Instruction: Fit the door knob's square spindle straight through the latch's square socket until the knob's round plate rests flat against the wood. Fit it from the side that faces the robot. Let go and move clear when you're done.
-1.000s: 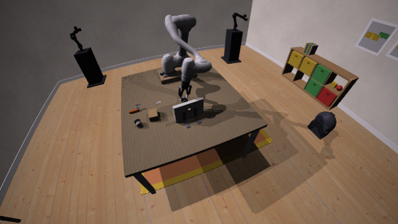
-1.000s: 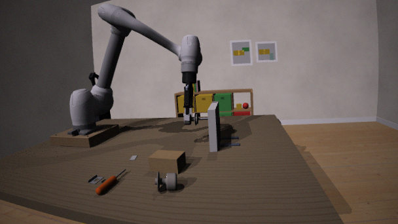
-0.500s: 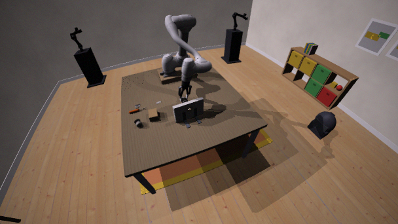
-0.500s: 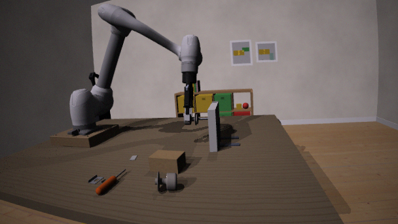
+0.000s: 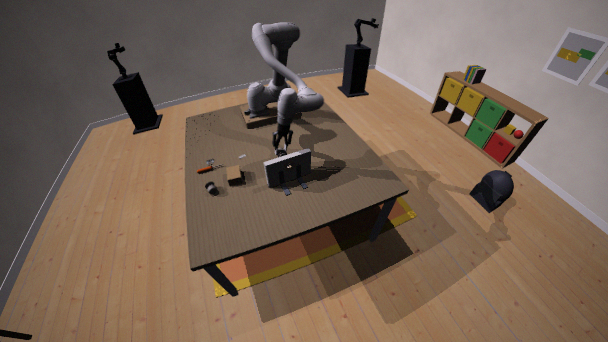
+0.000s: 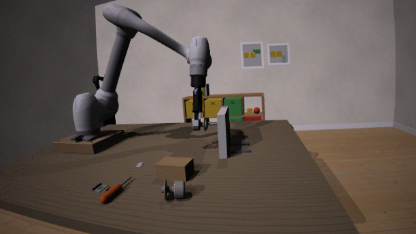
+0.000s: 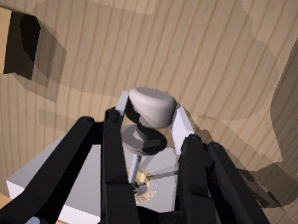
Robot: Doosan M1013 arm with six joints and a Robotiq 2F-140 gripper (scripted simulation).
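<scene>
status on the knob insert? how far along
Done: the end effector is shut on the door knob, carried to the robot-facing side of the door panel. In hand: the spindle points at the panel, a gap showing. Left: drive it through the latch socket until the round plate seats flat.

counter [image 6: 260, 191] brown, striped | door panel [image 6: 223, 131] grey | screwdriver handle [image 6: 110, 193] orange | knob [image 7: 153, 106] pale grey | fingers black

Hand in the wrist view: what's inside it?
A pale round door knob is gripped between the hand's fingers. Its thin spindle points at the brass latch in the upright grey panel. The fingers partly cover the latch, so whether the tip has entered cannot be seen.
</scene>
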